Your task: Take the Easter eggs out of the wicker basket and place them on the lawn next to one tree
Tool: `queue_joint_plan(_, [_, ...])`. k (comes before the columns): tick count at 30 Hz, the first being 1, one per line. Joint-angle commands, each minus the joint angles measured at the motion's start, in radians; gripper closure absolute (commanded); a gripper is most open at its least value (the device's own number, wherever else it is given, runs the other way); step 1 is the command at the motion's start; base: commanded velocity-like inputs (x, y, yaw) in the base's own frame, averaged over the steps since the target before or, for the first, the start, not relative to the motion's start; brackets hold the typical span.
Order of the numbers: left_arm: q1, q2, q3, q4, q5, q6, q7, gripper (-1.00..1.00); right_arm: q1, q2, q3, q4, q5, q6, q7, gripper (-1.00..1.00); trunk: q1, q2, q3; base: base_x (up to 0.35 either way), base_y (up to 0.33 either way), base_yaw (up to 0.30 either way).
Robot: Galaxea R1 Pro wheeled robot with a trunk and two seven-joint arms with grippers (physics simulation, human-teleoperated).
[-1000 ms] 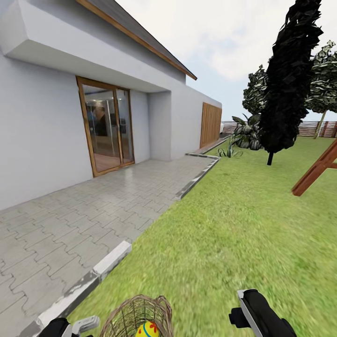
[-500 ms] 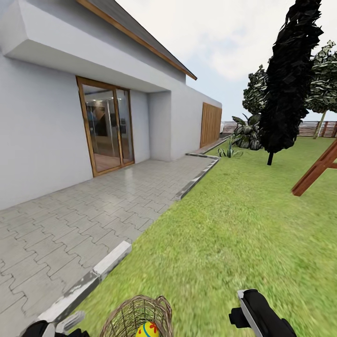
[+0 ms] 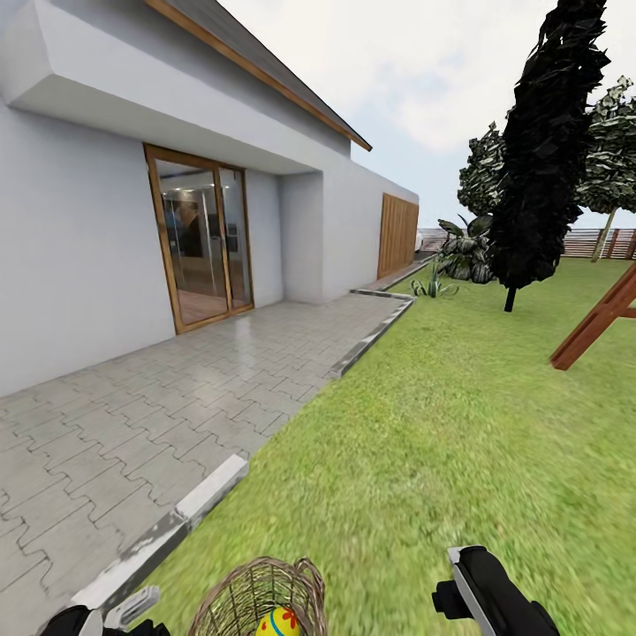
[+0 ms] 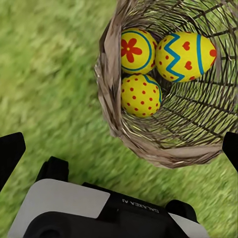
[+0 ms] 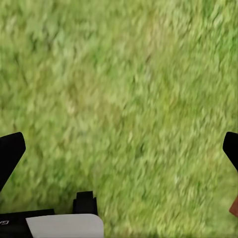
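Left arm: low at the near left corner of the head view, beside the basket; its black and white body lies just above the paving kerb.
Left gripper (image 4: 119,148): fingers spread wide, nothing between them; black tips sit at opposite edges of the left wrist view, poised over the grass and the basket's near wall.
Right arm: low at the near right of the head view, black casing with a white edge plate, over bare grass, apart from the basket.
Right gripper (image 5: 119,148): fingers spread wide, empty; plain grass lies below.
Basket (image 4: 148,148): brown open-weave wicker, deep and rounded, with a thick braided rim; it stands on the lawn between the two arms, next to the kerb.
Eggs: all three lie inside the basket, packed together and touching.
Flower egg (image 4: 137,50): yellow, smooth, red flower mark inside a blue ring.
Zigzag egg (image 4: 186,56): yellow, blue zigzag band, red hearts.
Dotted egg (image 4: 141,94): yellow with small red dots, lying nearest the rim.
Lawn (image 3: 459,415): flat, mottled green grass, blurred texture.
Patio (image 3: 132,424): grey interlocking pavers with a pale stone kerb.
House (image 3: 79,221): white walls, wood-framed glass door.
Conifer (image 3: 543,150): black, cone-shaped, far across the lawn.
Swing frame (image 3: 601,322): slanted red-brown timber at the right edge.
Fence (image 3: 609,243): brown horizontal slats, in the distance.
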Motion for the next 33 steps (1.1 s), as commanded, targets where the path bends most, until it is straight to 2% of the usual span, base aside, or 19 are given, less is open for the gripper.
queue_joint_plan(1, [-0.001, 0.0, 0.002, -0.001, 0.001, 0.005, 0.0, -1.0, -0.001, -0.001, 0.005, -0.001, -0.002, 0.005, -0.005, -1.0, 0.0, -0.001, -0.001, 0.0, 0.0, 0.0])
queue_joint_plan(3, [-0.001, 0.0, 0.002, -0.001, 0.002, 0.005, -0.001, -1.0, -0.001, -0.001, 0.005, -0.001, -0.002, 0.006, -0.005, -1.0, 0.0, -0.001, -0.001, 0.0, 0.0, 0.0])
queue_joint_plan(33, [-0.001, -0.002, 0.001, 0.001, 0.003, 0.005, -0.004, -1.0, -0.001, -0.001, 0.005, -0.001, -0.002, 0.006, -0.005, -1.0, 0.115, -0.211, -0.095, 0.0, 0.0, 0.0])
